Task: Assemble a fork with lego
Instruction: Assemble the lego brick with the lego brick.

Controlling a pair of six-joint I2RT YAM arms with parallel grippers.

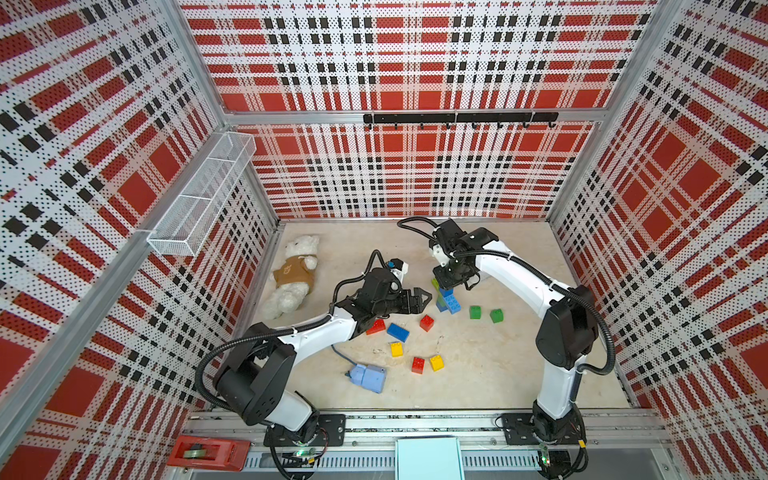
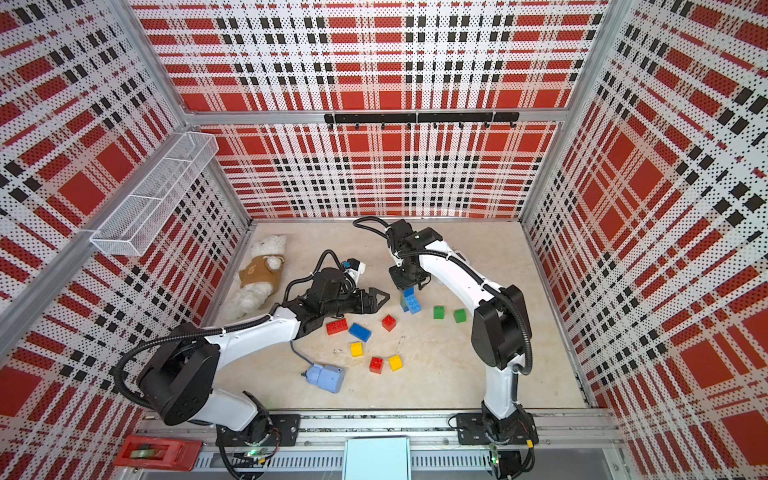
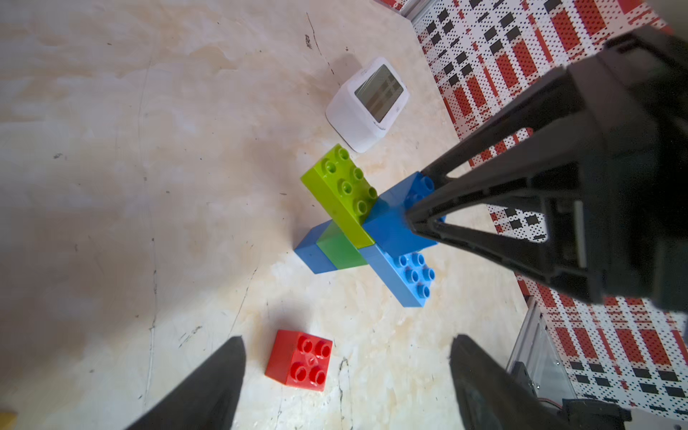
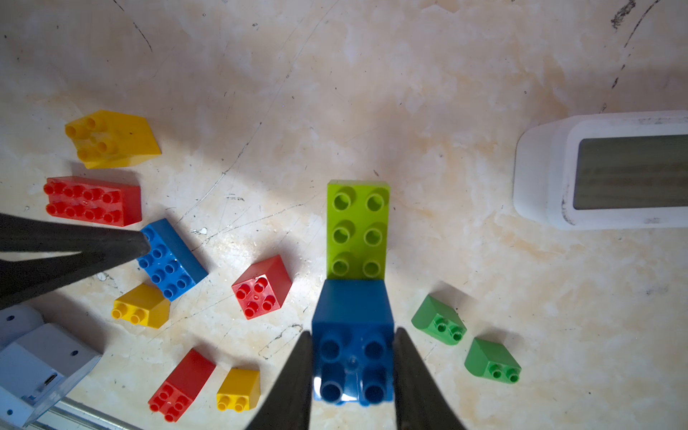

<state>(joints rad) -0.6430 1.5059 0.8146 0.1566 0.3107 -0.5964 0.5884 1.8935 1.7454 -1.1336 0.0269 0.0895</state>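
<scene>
Right claw (image 4: 353,334): we find it clamped on the blue square brick (image 4: 352,301), at the top of the stack (image 1: 449,303).
Left claw (image 3: 348,340): we note jaws spread wide, nothing held, just beside the stack; a red square brick (image 3: 299,359) lies near.
Stack: upright on the counter (image 1: 498,365); lime brick (image 3: 342,190) and light-blue brick (image 3: 407,277) jut to opposite sides.
Loose bricks (image 1: 398,332): red, yellow, blue, green, scattered near the stack.
</scene>
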